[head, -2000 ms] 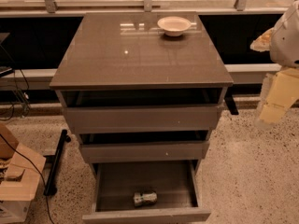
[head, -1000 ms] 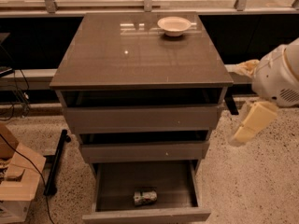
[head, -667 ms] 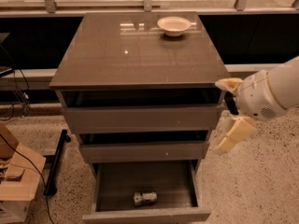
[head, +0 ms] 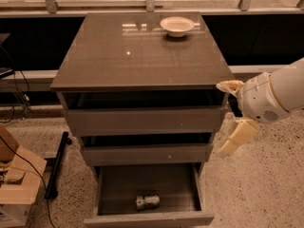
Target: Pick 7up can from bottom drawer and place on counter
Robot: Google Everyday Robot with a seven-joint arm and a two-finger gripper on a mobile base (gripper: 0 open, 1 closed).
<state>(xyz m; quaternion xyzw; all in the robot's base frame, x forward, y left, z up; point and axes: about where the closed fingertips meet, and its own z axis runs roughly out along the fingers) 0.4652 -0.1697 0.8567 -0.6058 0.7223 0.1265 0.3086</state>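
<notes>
The can lies on its side near the front of the open bottom drawer, where it lay before, its ends silvery and its label too dim to read. The middle drawer juts slightly over the far part. The hand has swung in from the right and hangs beside the cabinet's right edge, fingers wide apart, holding nothing. A white bowl sits far back on the glossy surface

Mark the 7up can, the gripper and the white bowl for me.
7up can (head: 147, 202): camera view, its side.
gripper (head: 232, 112): camera view, between fingertips, right of the cabinet (head: 142, 120).
white bowl (head: 176, 25): camera view, its inside.
</notes>
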